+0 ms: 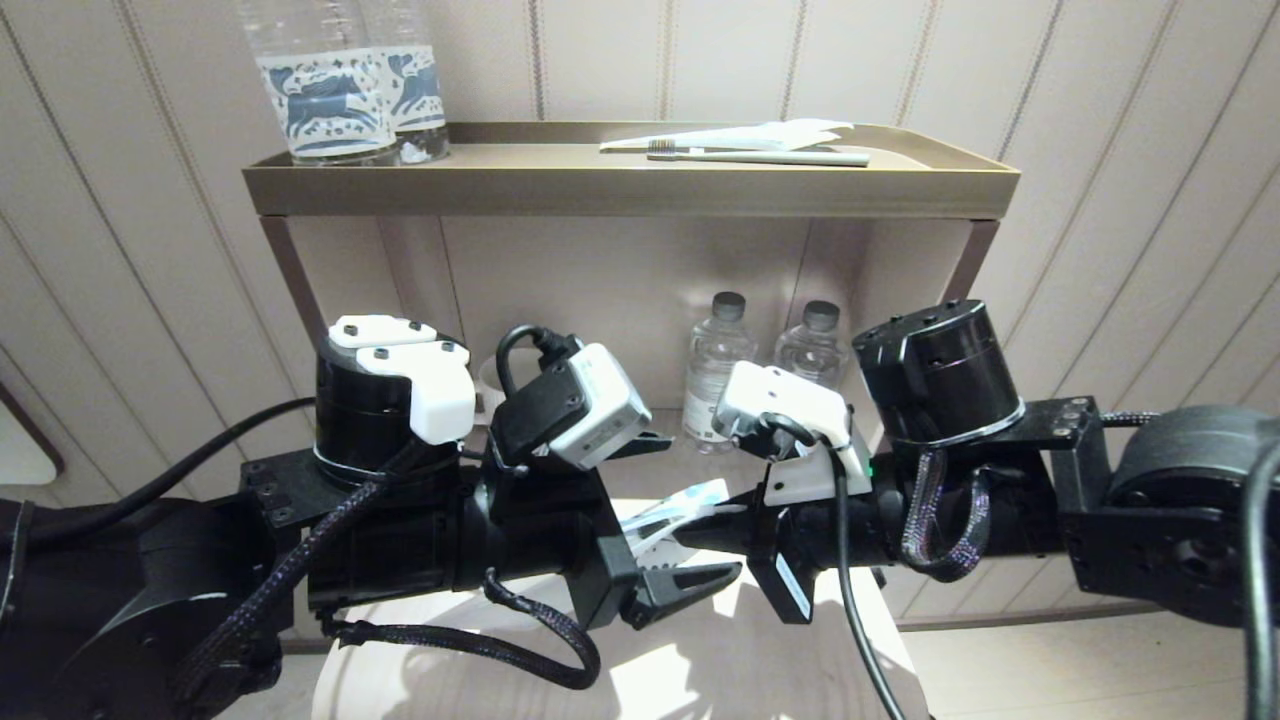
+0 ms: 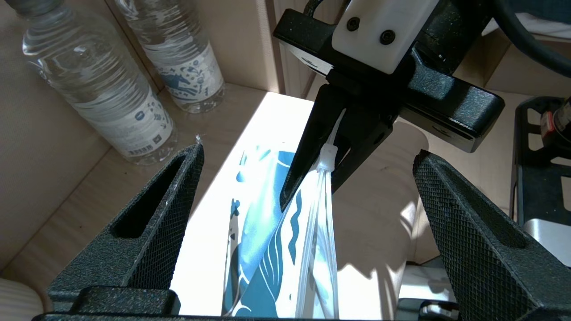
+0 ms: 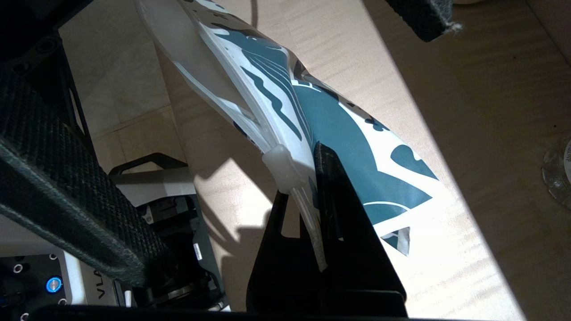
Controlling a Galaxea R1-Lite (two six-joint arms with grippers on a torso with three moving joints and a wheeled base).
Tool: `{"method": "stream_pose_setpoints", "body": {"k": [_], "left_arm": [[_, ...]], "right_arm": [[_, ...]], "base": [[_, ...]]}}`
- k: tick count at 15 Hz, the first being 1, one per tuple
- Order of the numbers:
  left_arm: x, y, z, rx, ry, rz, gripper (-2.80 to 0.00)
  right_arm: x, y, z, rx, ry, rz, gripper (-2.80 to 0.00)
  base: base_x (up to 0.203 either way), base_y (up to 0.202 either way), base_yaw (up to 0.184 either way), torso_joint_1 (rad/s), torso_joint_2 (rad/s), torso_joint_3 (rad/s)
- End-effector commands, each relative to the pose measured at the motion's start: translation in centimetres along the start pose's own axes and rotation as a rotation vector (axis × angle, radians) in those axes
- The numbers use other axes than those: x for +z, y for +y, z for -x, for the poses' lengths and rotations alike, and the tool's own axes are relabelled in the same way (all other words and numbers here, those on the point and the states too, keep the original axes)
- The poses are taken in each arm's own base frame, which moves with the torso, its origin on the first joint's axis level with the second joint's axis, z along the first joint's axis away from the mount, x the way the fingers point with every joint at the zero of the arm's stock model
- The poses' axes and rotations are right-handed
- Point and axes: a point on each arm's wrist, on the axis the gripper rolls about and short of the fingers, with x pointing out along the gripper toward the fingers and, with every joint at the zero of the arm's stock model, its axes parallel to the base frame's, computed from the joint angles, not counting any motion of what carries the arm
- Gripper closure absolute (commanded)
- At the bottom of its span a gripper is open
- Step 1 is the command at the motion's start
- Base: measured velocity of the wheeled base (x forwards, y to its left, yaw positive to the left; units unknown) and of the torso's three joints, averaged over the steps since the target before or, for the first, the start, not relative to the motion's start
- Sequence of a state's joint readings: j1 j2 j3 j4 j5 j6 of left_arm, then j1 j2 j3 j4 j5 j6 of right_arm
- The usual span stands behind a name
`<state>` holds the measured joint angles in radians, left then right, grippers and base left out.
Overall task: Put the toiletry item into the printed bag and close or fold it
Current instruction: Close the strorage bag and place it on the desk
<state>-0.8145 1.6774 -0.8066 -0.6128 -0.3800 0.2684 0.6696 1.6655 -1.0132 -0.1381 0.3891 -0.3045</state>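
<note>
Right gripper (image 2: pixel 312 178) pinching the printed bag (image 2: pixel 267 232) by its zip edge, fingers closed on it, holding it above the surface (image 1: pixel 700 640) at 6 o'clock from the shelf, left gripper (image 1: pixel 690 560) gaping open alongside — thin, floppy, slick film, probably best grabbing the stiffer zip strip.

Glossy translucent plastic printed bag (image 2: pixel 267 232) — matt, knurled black claw fingers (image 2: pixel 468 232) — pale wood-grain shelf (image 3: pixel 490 133).
</note>
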Motion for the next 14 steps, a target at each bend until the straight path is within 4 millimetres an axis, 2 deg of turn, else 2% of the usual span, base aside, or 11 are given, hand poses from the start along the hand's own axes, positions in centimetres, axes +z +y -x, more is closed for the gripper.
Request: {"method": "stream_pose_setpoints", "body": {"k": [1, 5, 6, 7, 14], "left_arm": [[0.0, 0.0, -0.1, -0.001, -0.002, -0.002, -2.80], [0.1, -0.3, -0.2, -0.011, -0.005, -0.007, -2.80], [0.1, -0.4, -0.2, -0.014, -0.003, -0.007, -0.43], [0.0, -0.4, -0.2, -0.014, -0.003, -0.007, 0.00], [-0.4, -1.1, -0.4, -0.039, 0.015, -0.005, 0.00]], "right_arm": [[0.0, 0.0, 0.0, 0.002, -0.002, 0.003, 0.00], [0.0, 0.0, 0.0, 0.002, -0.002, 0.003, 0.00], [0.0, 0.0, 0.0, 0.002, -0.002, 0.003, 0.00], [0.0, 0.0, -0.1, 0.003, -0.001, 0.003, 0.00], [0.2, 0.1, 0.2, 0.001, -0.009, 0.008, 0.00]], "base": [[0.000, 0.000, 0.000, 0.000, 0.00, 0.000], [0.000, 0.000, 0.000, 0.000, 0.00, 0.000], [0.000, 0.000, 0.000, 0.000, 0.00, 0.000], [0.000, 0.000, 0.000, 0.000, 0.00, 0.000], [0.000, 0.000, 0.000, 0.000, 0.00, 0.000]]}}
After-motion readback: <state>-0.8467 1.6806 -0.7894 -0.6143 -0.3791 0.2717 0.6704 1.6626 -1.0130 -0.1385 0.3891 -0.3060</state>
